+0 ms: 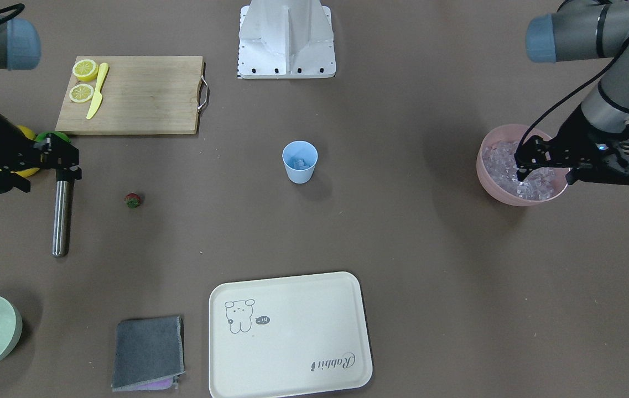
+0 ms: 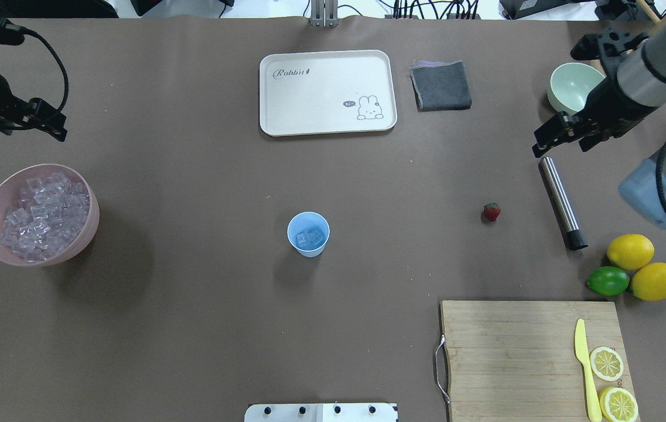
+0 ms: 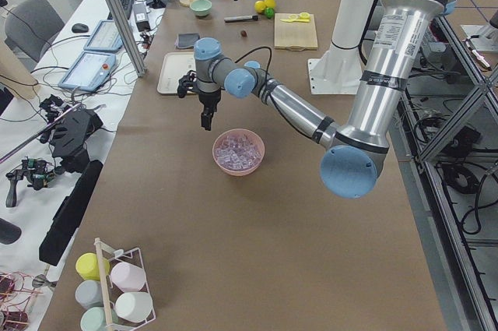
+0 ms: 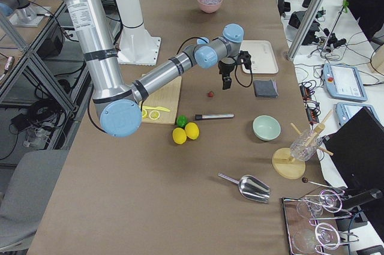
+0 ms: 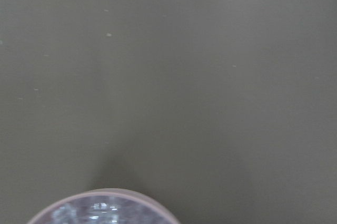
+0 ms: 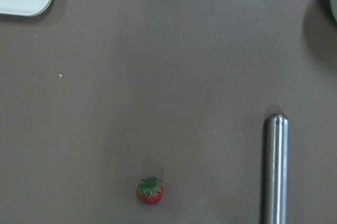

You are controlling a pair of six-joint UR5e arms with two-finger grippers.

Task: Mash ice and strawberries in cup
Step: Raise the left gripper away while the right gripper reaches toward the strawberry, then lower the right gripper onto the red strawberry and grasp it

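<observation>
The light blue cup [image 2: 308, 234] stands upright mid-table with a few ice cubes [image 2: 310, 238] in it; it also shows in the front view [image 1: 299, 162]. A heap of ice [image 2: 43, 214] fills the pink bowl [image 2: 90, 202] at the left. The strawberry [image 2: 491, 211] lies on the table right of the cup and shows in the right wrist view [image 6: 150, 191]. My left gripper [image 2: 37, 132] hovers high just beyond the pink bowl; it looks open and empty. My right gripper [image 2: 561, 146] hovers above the far end of a steel muddler [image 2: 561, 202]; it looks open and empty.
A white tray [image 2: 327, 91], grey cloth [image 2: 441, 85] and pale green bowl [image 2: 570, 88] sit at the far side. Two lemons [image 2: 630, 251] and a lime [image 2: 608, 281] lie at the right. A cutting board [image 2: 508, 351] holds a yellow knife [image 2: 584, 363] and lemon slices [image 2: 607, 363].
</observation>
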